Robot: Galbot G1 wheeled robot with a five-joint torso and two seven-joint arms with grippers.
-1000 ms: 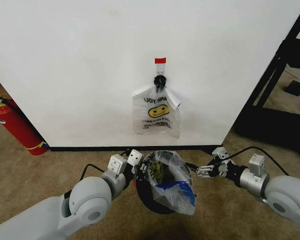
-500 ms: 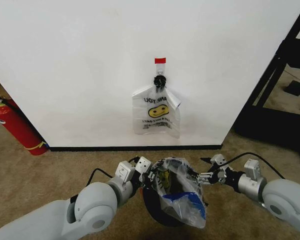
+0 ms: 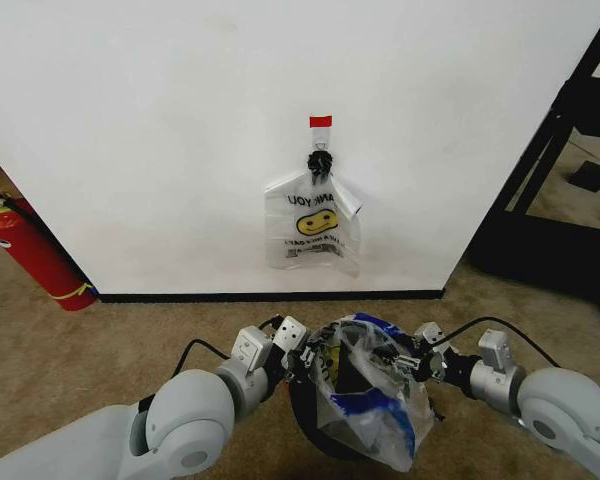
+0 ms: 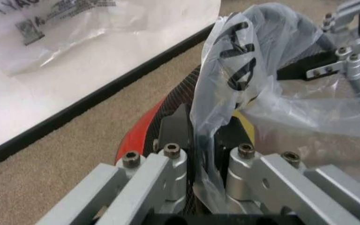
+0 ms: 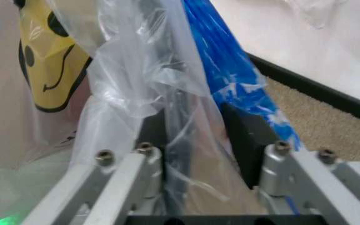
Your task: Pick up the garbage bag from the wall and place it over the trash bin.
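Observation:
The garbage bag (image 3: 365,410), thin clear plastic with a yellow smiley and blue print, is stretched open between my two grippers, low in the head view. My left gripper (image 3: 305,362) is shut on the bag's left edge. My right gripper (image 3: 405,366) is closing on its right edge. The bag hangs over the black trash bin (image 3: 302,420) and hides most of it. In the left wrist view, the bag film (image 4: 243,61) runs between my left gripper's (image 4: 202,131) fingers, beside the bin's red side (image 4: 147,135). In the right wrist view, the smiley and blue print of the bag (image 5: 123,70) show beside the clear film between my right gripper's fingers.
A second smiley bag (image 3: 313,225) with a black knot and red tag hangs on the white wall (image 3: 180,120), above the black baseboard (image 3: 270,296). A red fire extinguisher (image 3: 35,255) leans at the left. A black frame (image 3: 570,150) stands at the right. The floor is brown carpet.
Both grippers have drawn back toward me and the right one has gone lower, with the bag held between them. The right gripper has come inward. The bag now covers more of the bin.

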